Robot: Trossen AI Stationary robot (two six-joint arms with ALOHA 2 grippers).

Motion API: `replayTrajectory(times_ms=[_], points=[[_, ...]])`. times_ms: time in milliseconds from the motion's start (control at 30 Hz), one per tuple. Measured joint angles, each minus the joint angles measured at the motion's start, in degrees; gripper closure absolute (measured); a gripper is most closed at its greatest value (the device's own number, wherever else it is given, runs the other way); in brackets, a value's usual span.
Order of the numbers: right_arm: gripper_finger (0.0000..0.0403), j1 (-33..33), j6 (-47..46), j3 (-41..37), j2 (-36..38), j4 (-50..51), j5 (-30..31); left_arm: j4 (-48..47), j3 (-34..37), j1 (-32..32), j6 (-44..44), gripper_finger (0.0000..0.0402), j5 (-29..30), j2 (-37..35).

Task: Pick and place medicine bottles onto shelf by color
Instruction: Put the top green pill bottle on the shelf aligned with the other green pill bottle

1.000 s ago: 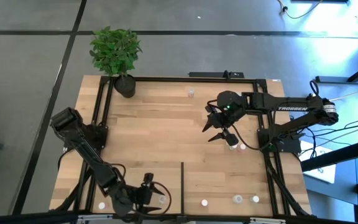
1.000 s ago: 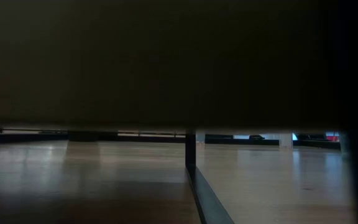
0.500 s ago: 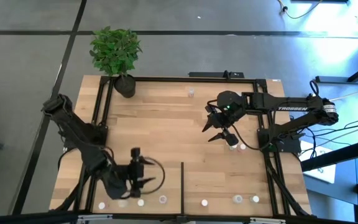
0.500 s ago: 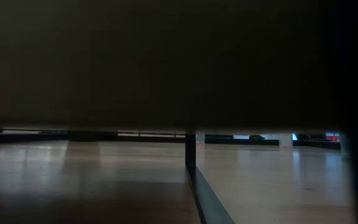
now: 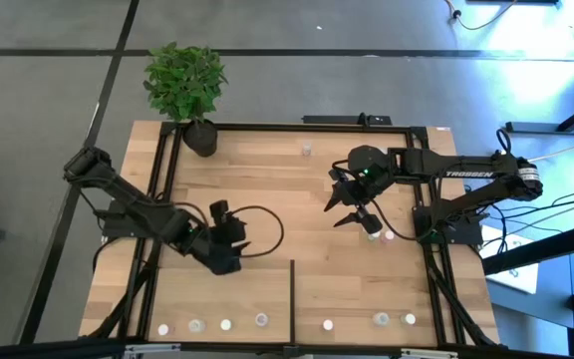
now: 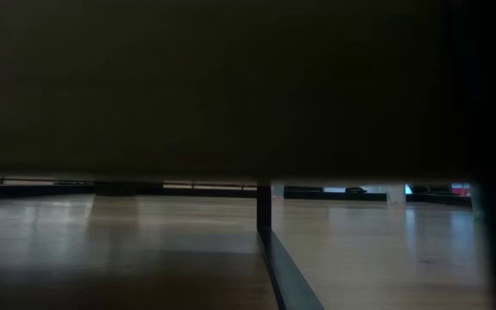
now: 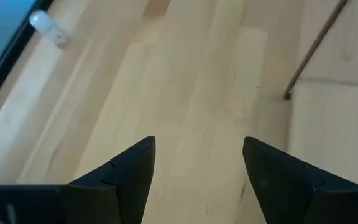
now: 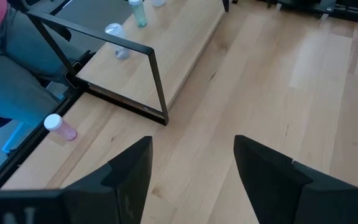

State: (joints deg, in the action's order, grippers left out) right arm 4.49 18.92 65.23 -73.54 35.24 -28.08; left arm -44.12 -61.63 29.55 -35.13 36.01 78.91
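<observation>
Bottles [image 5: 225,324] stand in a row along the shelf [image 5: 367,299] front edge, either side of the black divider bar [image 5: 293,289]. Left gripper [image 5: 235,237] hovers empty, fingers apart, just left of that bar, probably between placements. Right gripper [image 5: 345,207], fingers apart, hangs up-right of the bar beside two loose bottles [image 5: 375,231], likely the next pick. Potted plant [image 5: 187,90] stands far behind.

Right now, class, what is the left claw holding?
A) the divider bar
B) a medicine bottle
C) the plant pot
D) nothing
D: the left claw stands open over bare boards of the table top, with nothing between its fingers.
</observation>
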Motion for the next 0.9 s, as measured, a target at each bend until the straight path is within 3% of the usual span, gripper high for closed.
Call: replayTrajectory(times_ms=[533, 900], points=[[0.0175, 0.0, 0.0, 0.0, 0.0, -0.3, 0.0, 1.4, 3.4, -13.4, 2.6, 0.0168, -7.3, 0.0], [0.0175, 0.0, 0.0, 0.0, 0.0, -0.8, 0.0, 5.7, 3.4, -13.6, 2.7, 0.0168, -8.8, 0.0]])
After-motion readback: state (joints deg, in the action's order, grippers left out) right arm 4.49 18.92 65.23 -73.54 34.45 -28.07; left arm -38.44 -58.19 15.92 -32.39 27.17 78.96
